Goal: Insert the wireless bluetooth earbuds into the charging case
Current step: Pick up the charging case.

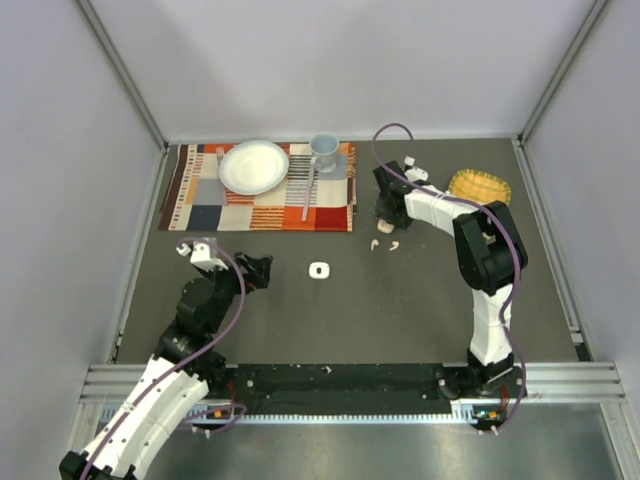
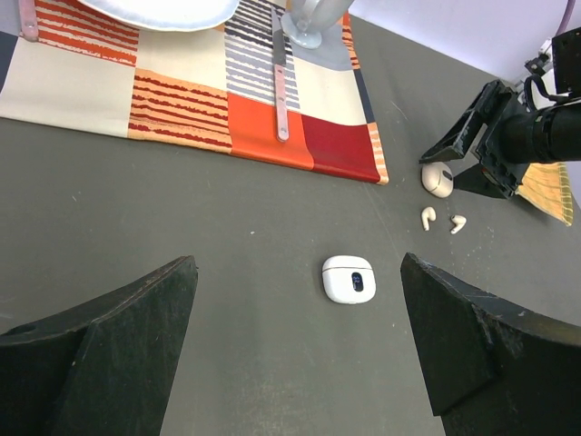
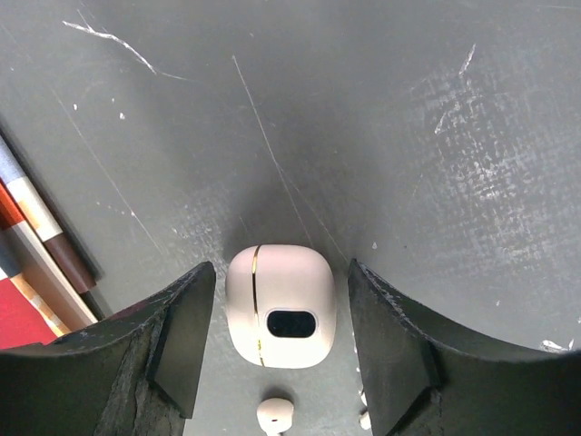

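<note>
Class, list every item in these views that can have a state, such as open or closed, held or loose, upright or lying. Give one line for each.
left gripper: open, empty.
right gripper: open, straddling the cream case without touching it.
cream case: closed, lying flat.
white case: closed, lying flat, not held.
earbuds: two visible, loose, outside both cases.
cup: upright.
plate: right way up, empty.

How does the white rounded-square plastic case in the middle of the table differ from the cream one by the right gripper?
The white rounded-square plastic case lies alone in the open; the cream rounded-square plastic case sits between the open fingers of the right gripper, with two tiny earbuds beside it. The cream case shows a thin gold seam; a thin seam is visible on the white case too. Both lie flat, dark oval window up.
</note>
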Tool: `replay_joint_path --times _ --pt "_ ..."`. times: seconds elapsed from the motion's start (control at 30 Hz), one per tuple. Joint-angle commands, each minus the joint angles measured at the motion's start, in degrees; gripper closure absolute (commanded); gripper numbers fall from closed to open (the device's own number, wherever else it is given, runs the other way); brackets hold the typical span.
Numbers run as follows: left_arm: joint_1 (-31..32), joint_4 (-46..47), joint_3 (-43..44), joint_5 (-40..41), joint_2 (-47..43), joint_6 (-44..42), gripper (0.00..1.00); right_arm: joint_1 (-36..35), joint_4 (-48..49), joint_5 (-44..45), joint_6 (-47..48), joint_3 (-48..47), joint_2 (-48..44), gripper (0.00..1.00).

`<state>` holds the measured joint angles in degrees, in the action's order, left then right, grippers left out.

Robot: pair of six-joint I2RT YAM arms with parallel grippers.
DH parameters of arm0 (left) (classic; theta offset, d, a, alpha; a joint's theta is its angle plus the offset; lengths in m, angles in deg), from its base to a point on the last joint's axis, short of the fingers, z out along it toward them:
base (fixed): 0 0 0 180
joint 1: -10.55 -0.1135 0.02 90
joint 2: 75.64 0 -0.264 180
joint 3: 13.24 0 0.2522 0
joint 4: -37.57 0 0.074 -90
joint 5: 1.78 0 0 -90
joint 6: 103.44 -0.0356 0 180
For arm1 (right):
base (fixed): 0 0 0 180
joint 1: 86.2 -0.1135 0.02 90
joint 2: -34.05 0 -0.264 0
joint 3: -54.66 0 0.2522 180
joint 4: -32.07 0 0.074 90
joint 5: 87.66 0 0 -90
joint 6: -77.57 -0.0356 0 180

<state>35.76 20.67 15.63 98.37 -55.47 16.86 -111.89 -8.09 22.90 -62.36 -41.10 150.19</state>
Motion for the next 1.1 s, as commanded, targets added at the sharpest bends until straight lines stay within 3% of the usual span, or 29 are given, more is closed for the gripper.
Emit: replay_joint_path --times 0.0,0.73,0.97,1.07 --pt "-0.25 1.55 2.38 0.22 0.58 -0.69 0.01 0.12 0.55 -1.75 2.21 -1.85 0.93 0.4" --pt "-0.25 5.07 2.73 -3.82 4.53 -1.65 0.01 -0.67 3.62 -3.68 10.11 0.96 0.58 0.43" --pt "-0.25 5.07 2.73 -4.35 5.15 -1.65 0.01 -0.85 5.39 -4.74 14.33 1.84 0.76 0.36" --pt "-0.25 5.25 2.64 -4.53 5.24 -1.74 0.01 -0.85 5.48 -4.74 14.51 2.1 0.93 0.44"
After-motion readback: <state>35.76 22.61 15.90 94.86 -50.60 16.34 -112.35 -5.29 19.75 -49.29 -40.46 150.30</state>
